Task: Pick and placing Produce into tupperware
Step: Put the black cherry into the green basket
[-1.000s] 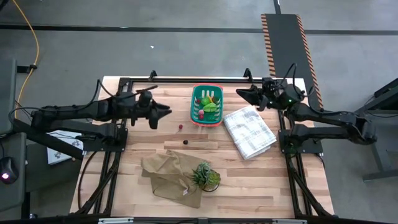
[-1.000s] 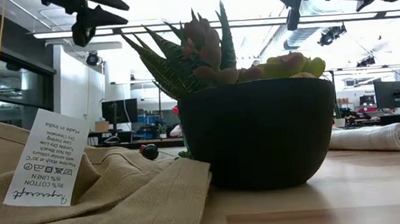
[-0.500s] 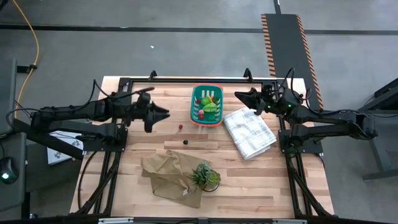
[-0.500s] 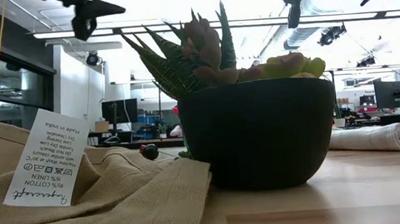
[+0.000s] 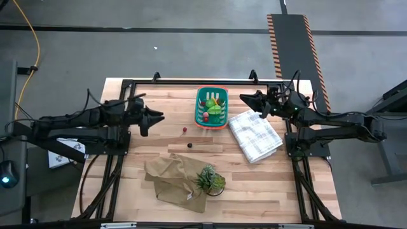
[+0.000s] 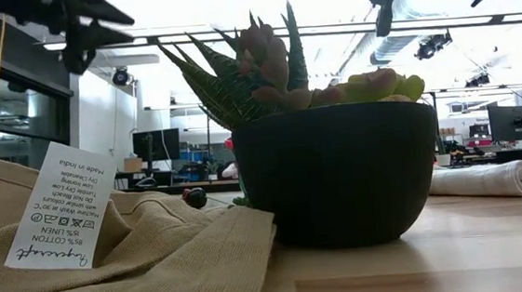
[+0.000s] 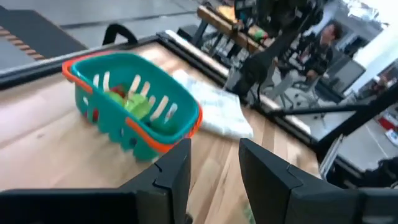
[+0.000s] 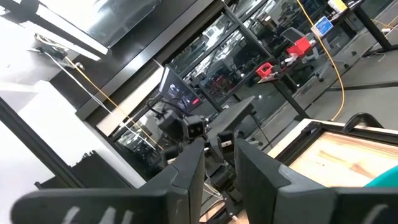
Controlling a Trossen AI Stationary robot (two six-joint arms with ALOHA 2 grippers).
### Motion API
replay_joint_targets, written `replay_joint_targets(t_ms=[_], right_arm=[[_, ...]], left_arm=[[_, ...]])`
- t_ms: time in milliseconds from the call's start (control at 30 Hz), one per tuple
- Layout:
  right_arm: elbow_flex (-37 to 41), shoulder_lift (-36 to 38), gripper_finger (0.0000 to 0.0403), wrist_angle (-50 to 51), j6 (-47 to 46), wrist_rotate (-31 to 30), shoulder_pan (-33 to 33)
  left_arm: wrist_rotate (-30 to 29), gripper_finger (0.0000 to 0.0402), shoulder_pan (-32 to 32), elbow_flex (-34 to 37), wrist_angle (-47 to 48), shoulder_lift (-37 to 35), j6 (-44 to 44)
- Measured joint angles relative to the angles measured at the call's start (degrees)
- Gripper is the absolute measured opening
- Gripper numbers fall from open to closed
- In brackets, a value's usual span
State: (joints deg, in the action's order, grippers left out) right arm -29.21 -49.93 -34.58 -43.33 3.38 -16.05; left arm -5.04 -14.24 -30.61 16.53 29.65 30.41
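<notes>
The teal tupperware basket (image 5: 212, 107) stands at the table's far middle, with a light green lump (image 5: 216, 109) and a small red piece (image 5: 205, 116) of produce in it. It also shows in the left wrist view (image 7: 134, 99). A tiny red ball (image 5: 184, 130) and a dark ball (image 5: 189, 145) lie on the wood near the basket. My left gripper (image 5: 162, 117) (image 7: 214, 152) hovers left of the basket, open and empty. My right gripper (image 5: 243, 98) (image 8: 219, 146) hangs raised to the right of the basket, a narrow gap between its empty fingers.
A white checked folded cloth (image 5: 254, 135) lies right of the basket. A tan cloth (image 5: 173, 178) with a spiky potted plant (image 5: 210, 180) on it lies at the near middle; the pot (image 6: 338, 173) fills the low view. A person (image 7: 323, 43) sits beyond the table.
My left gripper has drawn back toward the table's left edge, away from the basket, and sunk a little, its fingers keeping the same gap. The produce, basket and cloths have stayed put.
</notes>
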Motion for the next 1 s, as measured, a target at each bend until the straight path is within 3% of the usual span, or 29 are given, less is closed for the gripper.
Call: replay_joint_targets(t_ms=[167,433,633,1000], right_arm=[[0.00,0.00,0.0079,0.14,0.62,0.00,0.00],[0.00,0.00,0.0079,1.35,1.35,0.00,0.00],[0.02,-0.02,0.0079,2.46,1.35,0.02,0.00],[0.02,0.00,0.0079,2.68,-0.48,0.11,-0.01]], left_arm=[[2.40,0.0122,0.00,3.95,-0.21,0.62,3.49],[12.99,0.0122,0.02,9.62,-0.56,6.04,5.76],[18.47,0.0122,0.03,10.36,-6.09,13.58,-6.74],[18.49,0.0122,0.04,10.36,-18.49,28.05,-14.02]])
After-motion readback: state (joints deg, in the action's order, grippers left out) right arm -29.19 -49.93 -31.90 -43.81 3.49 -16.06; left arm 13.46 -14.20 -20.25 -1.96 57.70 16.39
